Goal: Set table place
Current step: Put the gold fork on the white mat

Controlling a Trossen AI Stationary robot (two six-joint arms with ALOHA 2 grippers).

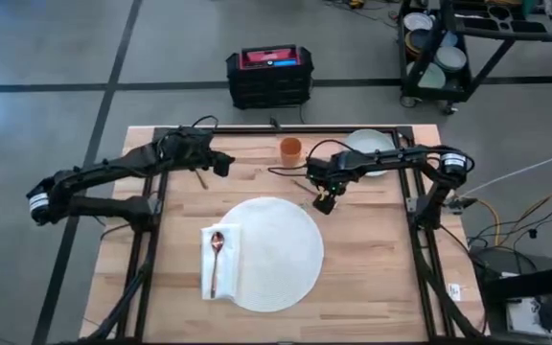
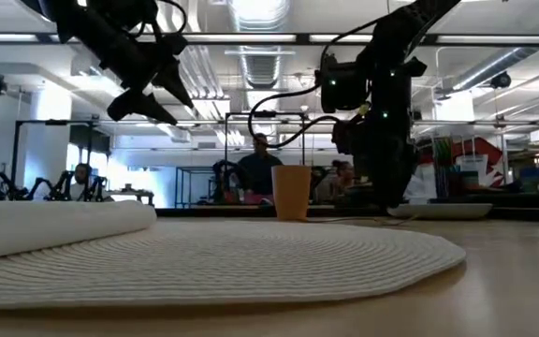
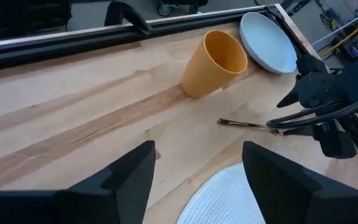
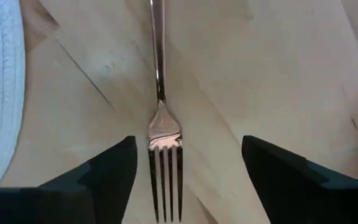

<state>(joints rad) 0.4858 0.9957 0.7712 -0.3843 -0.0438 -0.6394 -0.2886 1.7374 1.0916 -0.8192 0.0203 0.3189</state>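
The place, a large round white mat (image 1: 274,254), lies at the middle of the table (image 1: 381,287). A fork (image 4: 160,93) lies flat on the wood just beyond the mat's far edge. My right gripper (image 4: 186,149) hovers open over it, one finger on each side of the tines, apart from them. My left gripper (image 3: 199,155) is open and held high above the table's far left part (image 1: 223,165), with nothing between its fingers. An orange cup (image 1: 290,149) stands upright at the far edge. A pale plate (image 1: 370,151) rests beside it to the right.
A folded white napkin (image 1: 220,261) with a spoon (image 1: 216,251) on it lies on the mat's left edge. A thin dark utensil-like thing (image 1: 200,178) lies under the left arm. Bare wood shows to the mat's right and near side. People sit in the room beyond (image 2: 258,173).
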